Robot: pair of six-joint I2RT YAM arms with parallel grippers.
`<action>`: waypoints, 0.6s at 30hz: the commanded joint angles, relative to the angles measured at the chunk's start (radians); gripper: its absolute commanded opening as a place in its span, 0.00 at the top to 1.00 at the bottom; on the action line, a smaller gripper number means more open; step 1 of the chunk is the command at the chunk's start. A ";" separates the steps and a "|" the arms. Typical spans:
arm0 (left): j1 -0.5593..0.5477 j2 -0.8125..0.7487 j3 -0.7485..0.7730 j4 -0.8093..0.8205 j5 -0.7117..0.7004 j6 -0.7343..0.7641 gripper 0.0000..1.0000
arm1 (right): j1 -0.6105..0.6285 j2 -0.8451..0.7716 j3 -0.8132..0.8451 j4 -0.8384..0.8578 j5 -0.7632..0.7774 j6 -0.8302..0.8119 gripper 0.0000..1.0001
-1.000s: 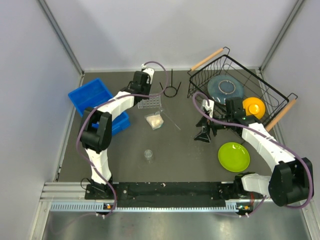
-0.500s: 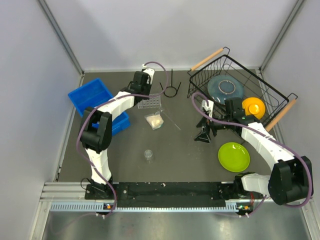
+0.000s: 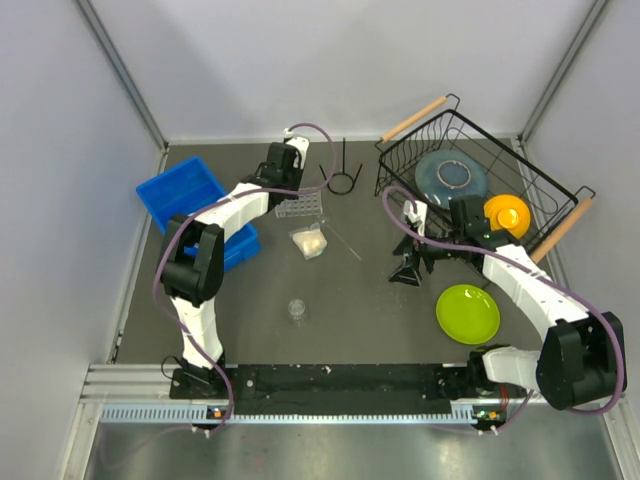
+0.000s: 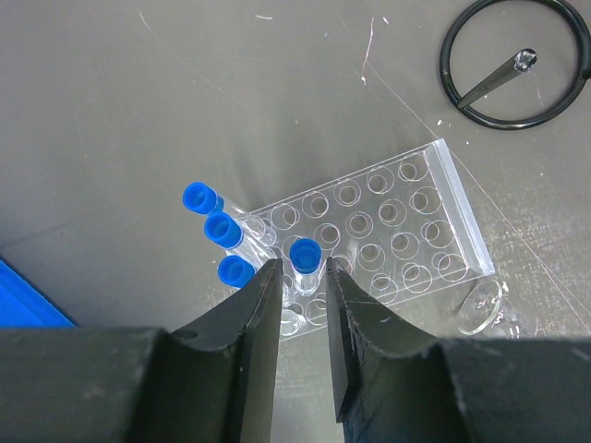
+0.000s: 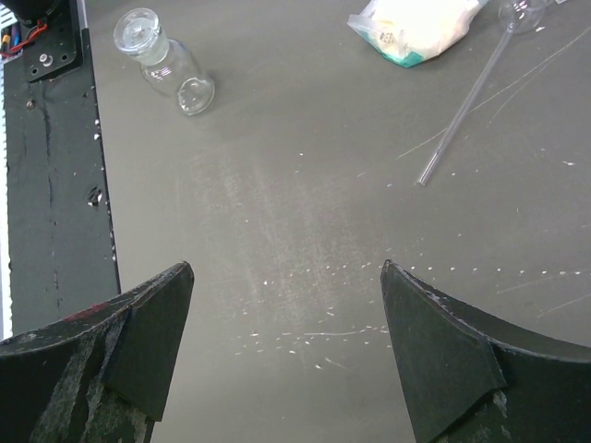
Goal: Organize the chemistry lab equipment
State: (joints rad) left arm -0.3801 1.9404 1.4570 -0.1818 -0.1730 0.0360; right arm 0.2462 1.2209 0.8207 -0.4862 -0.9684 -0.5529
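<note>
A dark table (image 3: pixel 380 320) seen from above: the left gripper (image 4: pixel 303 266) hangs over a clear grid rack (image 4: pixel 397 231) at the far middle. Its fingers are only narrowly apart on either side of one blue-capped tube (image 4: pixel 305 251) standing in the rack, and three more capped tubes (image 4: pixel 220 231) are slotted at one end. A black ring stand (image 4: pixel 489 81) sits just right of the rack, a cream-filled pouch (image 3: pixel 310 242) lies just near of it, and a small clear bottle (image 3: pixel 297 309) lies nearer still. The right gripper (image 5: pixel 286 269) hovers over the table at the right, spread wide and holding nothing.
</note>
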 commanded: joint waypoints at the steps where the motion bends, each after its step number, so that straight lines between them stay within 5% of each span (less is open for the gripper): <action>1: 0.004 -0.008 0.022 0.013 0.003 0.002 0.69 | -0.005 0.002 0.049 -0.005 -0.016 -0.030 0.17; 9: 0.006 -0.101 0.025 0.013 0.030 -0.033 0.65 | -0.005 0.006 0.049 -0.008 -0.009 -0.041 0.17; 18: 0.010 -0.377 -0.124 0.042 0.003 -0.136 0.31 | -0.005 0.022 0.040 -0.017 0.008 -0.055 0.16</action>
State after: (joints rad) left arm -0.3801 1.7519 1.4143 -0.2001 -0.1471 -0.0338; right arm 0.2462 1.2369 0.8211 -0.5079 -0.9554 -0.5774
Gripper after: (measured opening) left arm 0.639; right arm 0.833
